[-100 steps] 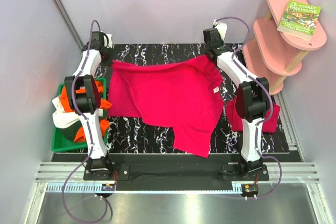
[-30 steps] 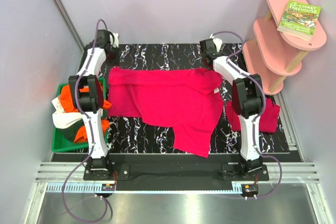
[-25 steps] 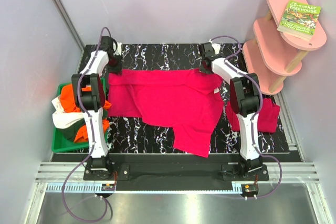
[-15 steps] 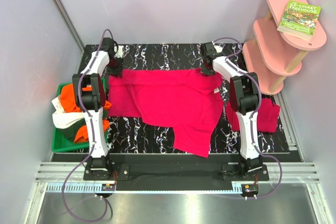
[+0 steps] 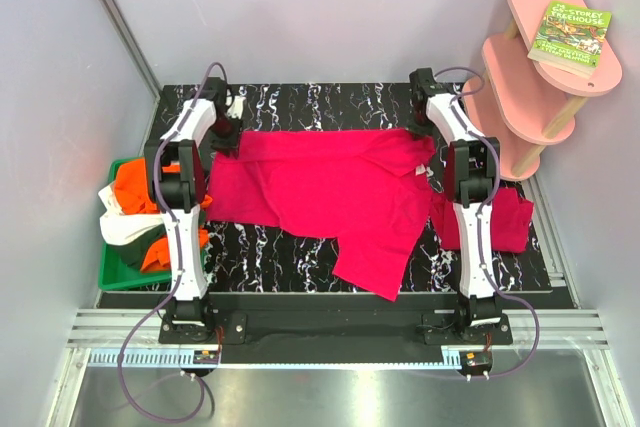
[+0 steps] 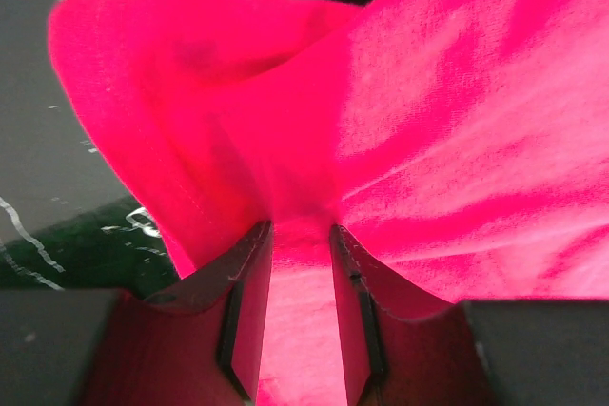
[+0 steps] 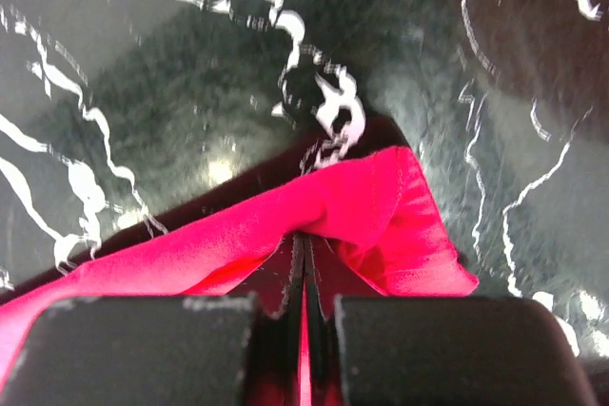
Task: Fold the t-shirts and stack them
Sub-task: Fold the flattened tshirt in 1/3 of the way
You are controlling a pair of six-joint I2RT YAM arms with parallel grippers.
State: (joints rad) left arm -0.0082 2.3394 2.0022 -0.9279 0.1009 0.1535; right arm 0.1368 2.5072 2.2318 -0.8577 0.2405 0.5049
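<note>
The left claw (image 6: 300,235) is part open at a fold of the shirt (image 5: 330,187) bunched ahead of it; the right claw (image 7: 303,244) is clamped on its corner.

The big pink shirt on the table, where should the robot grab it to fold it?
Probably at its two far corners, coming down from above at the table's far side. The big pink shirt lies spread wide and flat, so a pinch at each corner lifts that edge evenly. The right gripper pinches it there; the left gripper is still part open.
</note>
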